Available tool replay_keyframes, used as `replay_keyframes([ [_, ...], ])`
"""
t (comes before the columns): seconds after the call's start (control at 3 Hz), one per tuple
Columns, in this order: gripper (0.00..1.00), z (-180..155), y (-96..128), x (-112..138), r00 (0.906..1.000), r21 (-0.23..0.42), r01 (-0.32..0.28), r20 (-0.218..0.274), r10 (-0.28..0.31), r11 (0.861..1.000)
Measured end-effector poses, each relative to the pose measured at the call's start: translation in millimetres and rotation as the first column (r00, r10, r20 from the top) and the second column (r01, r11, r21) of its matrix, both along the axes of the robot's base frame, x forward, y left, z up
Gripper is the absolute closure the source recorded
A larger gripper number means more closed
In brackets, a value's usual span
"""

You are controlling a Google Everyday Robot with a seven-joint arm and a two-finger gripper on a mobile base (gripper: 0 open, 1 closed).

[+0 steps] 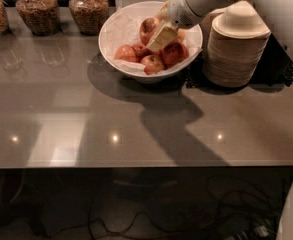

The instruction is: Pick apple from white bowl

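The white bowl (112, 33), lined with crinkled paper, stands at the back middle of the grey table. It holds several apples. The largest red-orange apple (147, 29) is at the back of the bowl, slightly above the others. My gripper (158, 35) reaches down into the bowl from the upper right and is shut on this apple, with a beige finger (162, 37) against its right side. Smaller red apples (174, 53) lie below it in the bowl.
A tall stack of beige disposable bowls (237, 46) stands just right of the white bowl, under my arm. Three glass jars of grains (36, 11) line the back left. The table's front edge (136, 165) runs across the lower half.
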State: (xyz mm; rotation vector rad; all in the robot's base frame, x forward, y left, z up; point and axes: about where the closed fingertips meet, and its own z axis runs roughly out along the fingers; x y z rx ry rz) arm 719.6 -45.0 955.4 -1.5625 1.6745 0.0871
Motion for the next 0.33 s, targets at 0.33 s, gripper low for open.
replay_keyframes([
  [0.33,1.0,18.8,-12.3,-17.3,0.9999,0.009,-0.01,0.013,0.01,1.0],
])
